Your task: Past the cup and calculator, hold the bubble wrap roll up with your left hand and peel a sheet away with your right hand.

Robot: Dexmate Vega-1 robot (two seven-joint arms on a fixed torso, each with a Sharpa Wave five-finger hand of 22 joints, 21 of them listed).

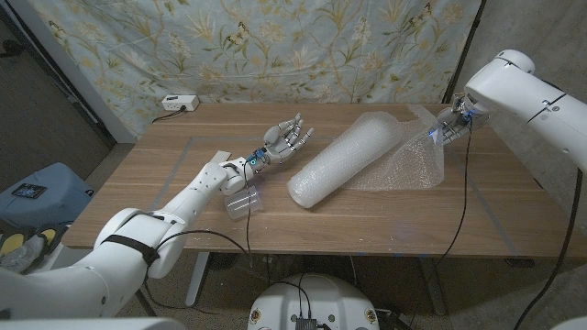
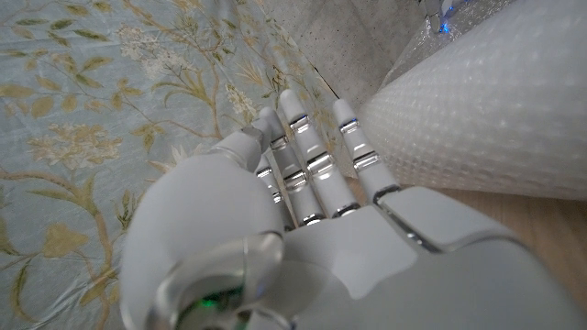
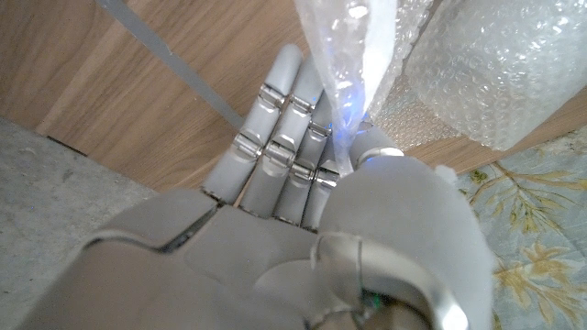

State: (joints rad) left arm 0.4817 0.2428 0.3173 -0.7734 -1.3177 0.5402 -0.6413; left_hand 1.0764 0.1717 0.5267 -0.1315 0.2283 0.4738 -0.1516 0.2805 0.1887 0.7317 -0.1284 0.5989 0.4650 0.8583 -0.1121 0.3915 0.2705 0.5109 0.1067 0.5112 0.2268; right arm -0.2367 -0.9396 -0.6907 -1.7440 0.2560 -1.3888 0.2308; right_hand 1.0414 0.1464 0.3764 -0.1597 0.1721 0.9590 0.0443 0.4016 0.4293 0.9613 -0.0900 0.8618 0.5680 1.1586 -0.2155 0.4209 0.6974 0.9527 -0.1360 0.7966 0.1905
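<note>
The bubble wrap roll (image 1: 344, 160) lies slantwise on the wooden table (image 1: 183, 215), its near end toward the middle. A loose sheet (image 1: 413, 160) trails off its far end to the right. My right hand (image 1: 451, 126) is raised at the table's far right and pinches that sheet's edge (image 3: 347, 64) between thumb and fingers, with the roll (image 3: 495, 73) close by. My left hand (image 1: 286, 139) hovers left of the roll, fingers spread and holding nothing. In the left wrist view its fingers (image 2: 307, 156) reach alongside the roll (image 2: 495, 101).
A clear plastic cup (image 1: 240, 202) stands by my left forearm near the front of the table. A white power strip (image 1: 179, 103) sits at the back left edge. A floral cloth (image 1: 275, 46) hangs behind the table.
</note>
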